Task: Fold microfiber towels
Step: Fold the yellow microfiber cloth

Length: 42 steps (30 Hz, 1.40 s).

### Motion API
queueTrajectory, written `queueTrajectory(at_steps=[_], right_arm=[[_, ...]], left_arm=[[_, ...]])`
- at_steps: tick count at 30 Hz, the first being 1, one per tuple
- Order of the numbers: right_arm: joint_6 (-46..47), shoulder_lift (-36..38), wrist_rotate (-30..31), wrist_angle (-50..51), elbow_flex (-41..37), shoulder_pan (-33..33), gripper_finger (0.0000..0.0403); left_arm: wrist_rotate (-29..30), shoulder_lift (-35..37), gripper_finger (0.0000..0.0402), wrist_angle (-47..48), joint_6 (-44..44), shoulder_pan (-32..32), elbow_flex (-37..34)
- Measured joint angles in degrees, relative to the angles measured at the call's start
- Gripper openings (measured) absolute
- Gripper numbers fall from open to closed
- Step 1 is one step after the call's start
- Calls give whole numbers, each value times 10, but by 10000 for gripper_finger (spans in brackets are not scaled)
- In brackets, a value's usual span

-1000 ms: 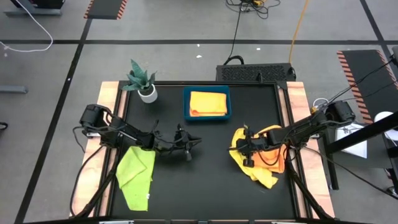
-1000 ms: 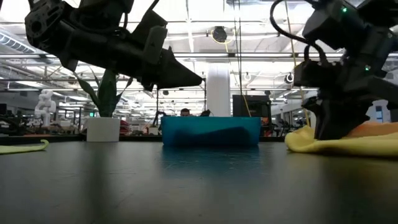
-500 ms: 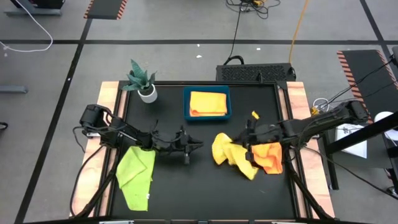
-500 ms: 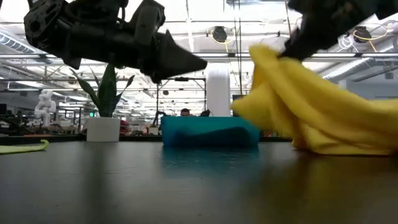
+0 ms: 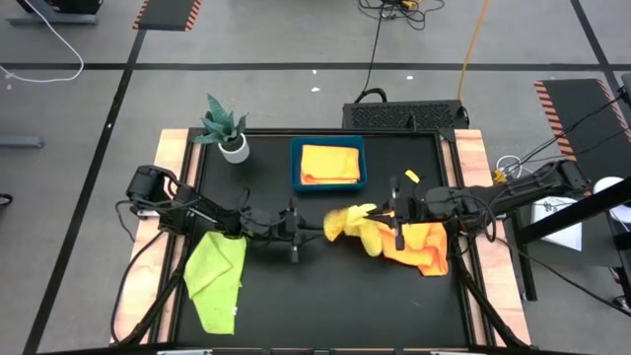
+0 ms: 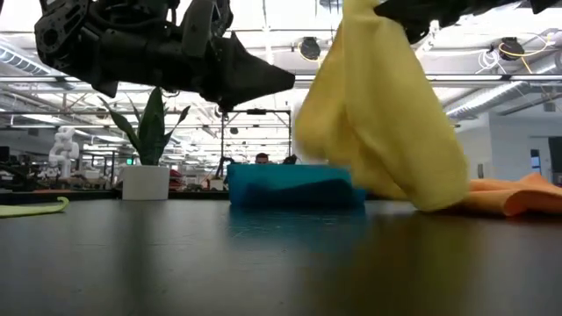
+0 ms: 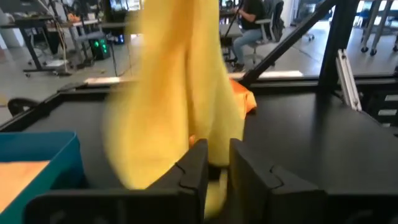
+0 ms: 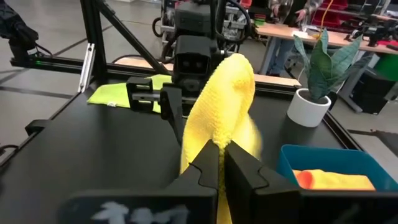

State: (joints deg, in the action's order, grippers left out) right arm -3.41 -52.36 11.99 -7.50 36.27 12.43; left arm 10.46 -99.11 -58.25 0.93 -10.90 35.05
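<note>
The yellow towel (image 5: 357, 225) has come up off the orange towel (image 5: 422, 247) since a second ago. It hangs long and straight down from my right gripper (image 5: 396, 219), pinched tight. My left gripper (image 5: 308, 227) waits just beside it, a little open, holding nothing.

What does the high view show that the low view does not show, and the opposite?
Only the high view shows the folded towel inside the blue tray and the whole lime green towel. Only the low view shows the yellow towel hanging above the table, and the room behind. Both show the plant, the orange towel and the left hand near the yellow towel.
</note>
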Motion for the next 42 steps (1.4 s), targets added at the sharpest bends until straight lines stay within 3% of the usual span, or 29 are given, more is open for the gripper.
queueTrajectory(at_steps=[12,16,18,22,33,42], right_arm=[[-4,-14,0,-40,0,-1,0],[-8,-14,0,-57,0,-1,0],[-9,-14,0,-63,0,-1,0],[-7,-14,2,-70,0,-9,1],[-24,-26,3,-111,0,-48,1],[-30,-55,1,-120,0,-72,1]], left_arm=[[35,0,210,53,-132,11,0],[41,0,243,73,-175,6,0],[73,0,252,74,-209,-3,0],[160,0,253,82,-231,-28,0],[292,0,224,121,-249,-78,0],[302,0,212,132,-231,-79,0]])
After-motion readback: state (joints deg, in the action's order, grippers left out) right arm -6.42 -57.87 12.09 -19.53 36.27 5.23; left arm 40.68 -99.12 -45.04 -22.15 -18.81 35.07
